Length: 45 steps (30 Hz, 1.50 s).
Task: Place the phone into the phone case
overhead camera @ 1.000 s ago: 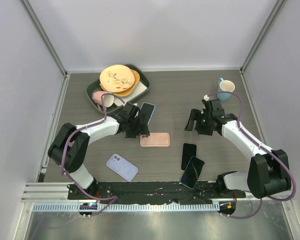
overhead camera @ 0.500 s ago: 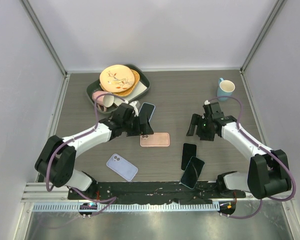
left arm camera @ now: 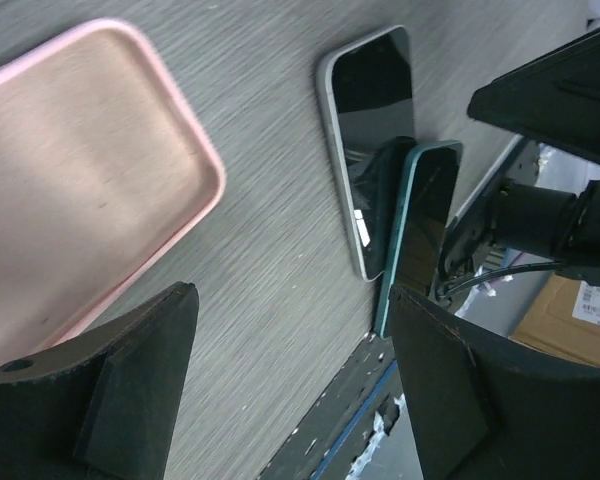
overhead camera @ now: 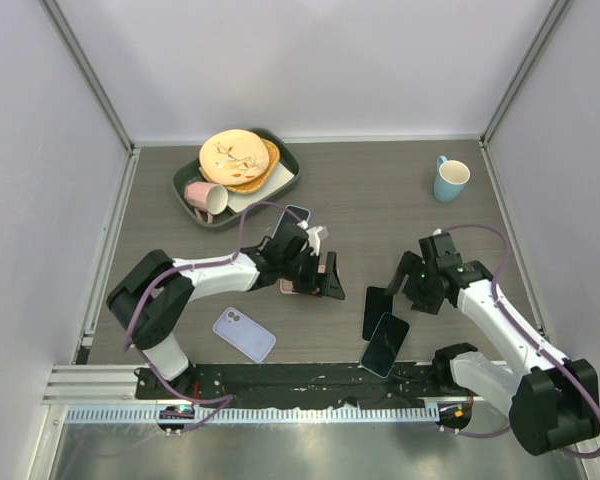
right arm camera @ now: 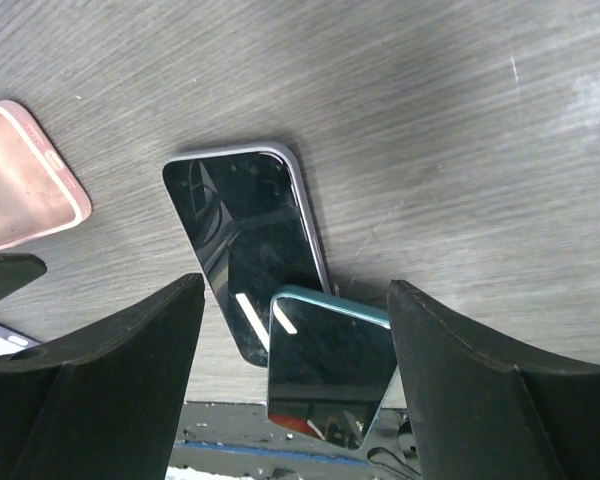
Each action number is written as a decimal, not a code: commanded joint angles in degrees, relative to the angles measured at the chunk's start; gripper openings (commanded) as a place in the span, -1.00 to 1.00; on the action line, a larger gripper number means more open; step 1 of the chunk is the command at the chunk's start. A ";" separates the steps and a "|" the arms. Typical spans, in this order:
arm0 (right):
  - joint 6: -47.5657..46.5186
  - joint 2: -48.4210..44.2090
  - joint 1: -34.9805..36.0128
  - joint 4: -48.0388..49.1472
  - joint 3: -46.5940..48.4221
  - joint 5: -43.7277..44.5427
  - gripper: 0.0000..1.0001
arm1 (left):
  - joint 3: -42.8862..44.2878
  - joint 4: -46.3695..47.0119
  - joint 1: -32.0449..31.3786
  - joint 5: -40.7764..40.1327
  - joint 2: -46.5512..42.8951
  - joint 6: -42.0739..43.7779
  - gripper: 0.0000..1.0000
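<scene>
- lavender phone (overhead camera: 244, 333): left of the pink phone case (left arm camera: 80, 190) and nearer the arm bases, back up, well apart from it
- dark tray (overhead camera: 296, 170): left of the case on the far side; it holds stacked plates (overhead camera: 238, 158) and a pink mug (overhead camera: 202, 196) lying on its side; what else is under the plates is hard to make out
- blue phone (overhead camera: 293, 222): just beyond the case's far edge, its near end hidden by the left arm
- the case itself: open side up; in the top view it is almost wholly covered by the left gripper (overhead camera: 318, 278), with only pink slivers showing; the left wrist view cuts off its left part
- left gripper: over the case's right end, jaws wide apart, holding nothing
- black phone (overhead camera: 377, 315): right of the case, apart from it, screen up, flat on the table; which phone belongs in the case I cannot tell
- teal-rimmed phone (right arm camera: 330, 365): right of the case and nearer the bases; its corner overlaps the black phone's near end; its near end is inside the frame in both wrist views
- right gripper (right arm camera: 292, 290): over those two phones, right of the case, jaws wide, gripping nothing
- blue mug (overhead camera: 450, 180): far right of the case, upright
</scene>
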 commanded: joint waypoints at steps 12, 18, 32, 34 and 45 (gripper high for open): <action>3.93 -6.07 -0.20 -7.16 -8.77 -4.31 0.59 | 7.20 9.17 -3.59 8.45 8.62 -4.07 0.52; 5.16 -4.85 -0.11 -0.31 -11.85 -11.52 0.57 | 7.64 10.84 -4.39 9.59 10.12 -5.57 0.37; 6.66 7.45 1.03 22.10 -11.76 -20.93 -0.48 | 1.32 12.51 -4.21 3.53 4.68 -6.80 0.23; 6.22 11.30 2.43 24.73 -10.71 -20.76 -0.49 | -0.61 12.51 -3.86 0.82 1.43 -6.89 0.24; -1.60 29.07 11.31 29.76 1.77 -18.21 -0.50 | -5.98 8.29 -2.45 -4.38 -6.84 -5.74 0.26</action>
